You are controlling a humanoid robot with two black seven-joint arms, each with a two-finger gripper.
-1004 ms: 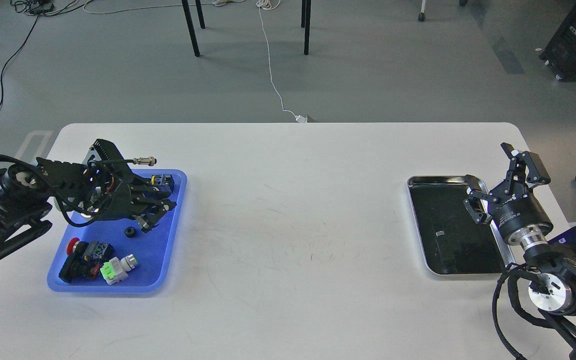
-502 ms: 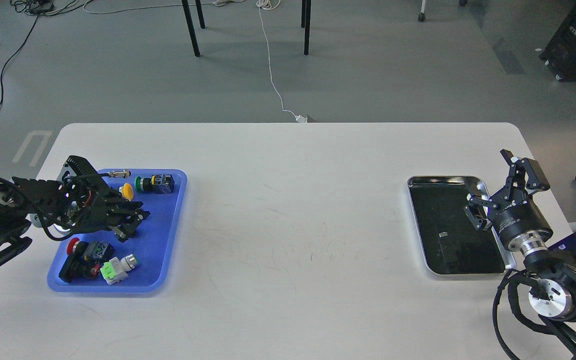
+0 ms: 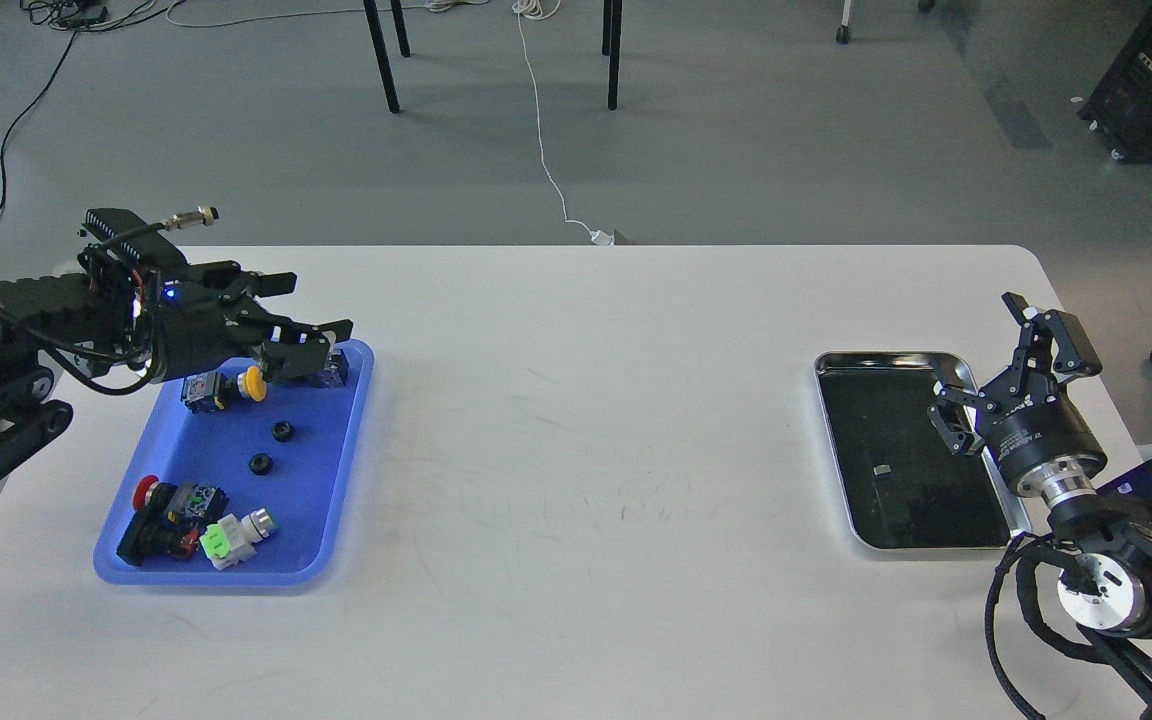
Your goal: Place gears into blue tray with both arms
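Note:
The blue tray (image 3: 321,490) lies at the table's left. Two small black gears lie on its floor, one (image 3: 282,431) just above the other (image 3: 259,463), both apart from any gripper. My left gripper (image 3: 320,306) hovers over the tray's far edge, raised above the gears, open with nothing between its fingers. My right gripper (image 3: 986,372) is at the far right, over the right rim of the silver tray (image 3: 829,372), open and empty.
Push-button switches share the blue tray: a red one (image 3: 149,493), a green-and-white one (image 3: 236,535), a yellow one (image 3: 241,385). A small pale reflection shows in the silver tray. Wide bare tabletop (image 3: 586,420) separates the trays.
My left gripper has lifted from the blue tray's floor toward its far edge and opened. A second gear now lies in the tray beside the first. The right gripper has barely moved.

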